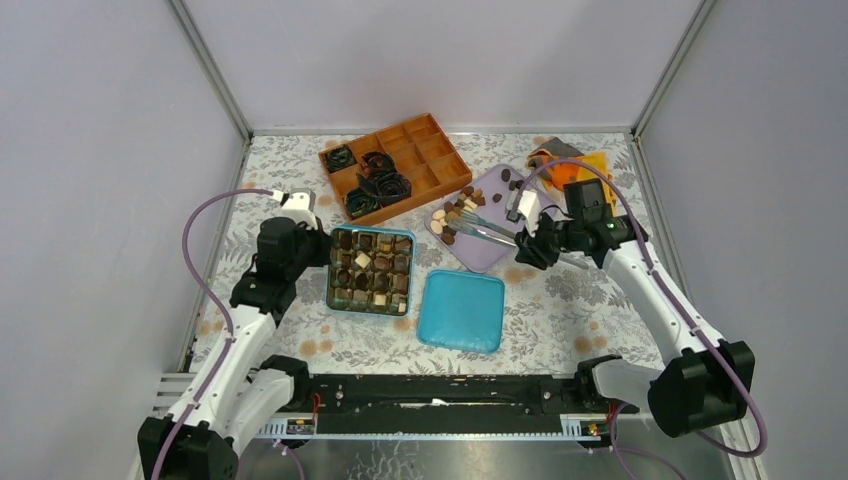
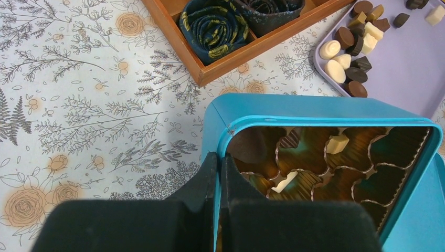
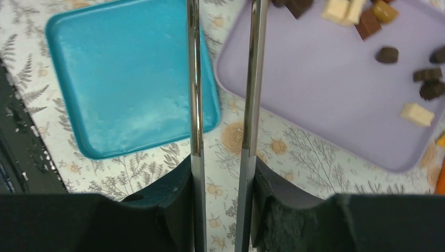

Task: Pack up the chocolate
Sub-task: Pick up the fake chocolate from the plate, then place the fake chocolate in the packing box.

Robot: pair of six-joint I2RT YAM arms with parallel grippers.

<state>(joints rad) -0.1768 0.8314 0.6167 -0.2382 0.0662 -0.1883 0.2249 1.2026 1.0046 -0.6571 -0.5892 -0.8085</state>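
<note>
The chocolate lies in two places: a heap of loose pieces [image 1: 453, 214] [image 2: 350, 56] [image 3: 369, 22] on the lilac tray [image 1: 492, 256] [image 3: 325, 84], and pieces in the cups of the blue tin [image 1: 331, 275] [image 2: 315, 117]. My left gripper [image 1: 323, 244] [image 2: 220, 156] is shut on the tin's left wall, one finger inside and one outside. My right gripper [image 1: 528, 246] [image 3: 223, 163] is shut on metal tongs [image 1: 490, 235] [image 3: 196, 79]. The tongs' arms stand apart and reach toward the heap on the tray. Their tips are out of the right wrist view.
The tin's blue lid [image 1: 461, 310] [image 3: 131, 79] lies flat in front of the tray. A wooden divided box [image 1: 425, 150] with dark rolled-up cloths [image 1: 380, 186] [image 2: 215, 25] stands at the back. An orange object [image 1: 592, 163] lies at the back right.
</note>
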